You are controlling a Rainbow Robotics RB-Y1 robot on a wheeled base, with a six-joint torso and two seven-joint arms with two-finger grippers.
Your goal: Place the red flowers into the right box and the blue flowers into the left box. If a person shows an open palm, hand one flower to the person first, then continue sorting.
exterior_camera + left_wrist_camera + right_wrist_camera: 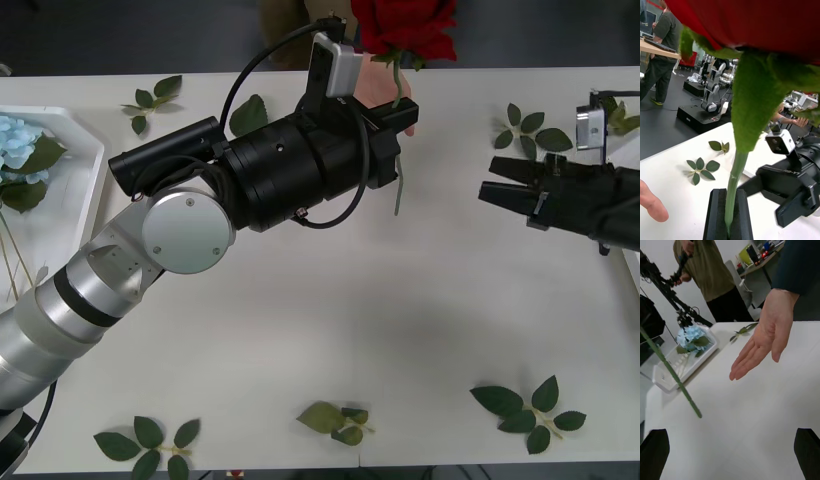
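Rose (405, 25) upright in our left gripper (392, 105), clamped on its stem at the table's far edge, directly above the open palm (760, 341); right gripper (500, 190) open, moving.

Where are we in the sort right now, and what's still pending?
Done: one blue flower lies in the left box. In hand: the left gripper is shut on a red flower, holding it at the person's open palm; it isn't released yet. Left: finish the handover. The right gripper is moving, open, at the table's right side.
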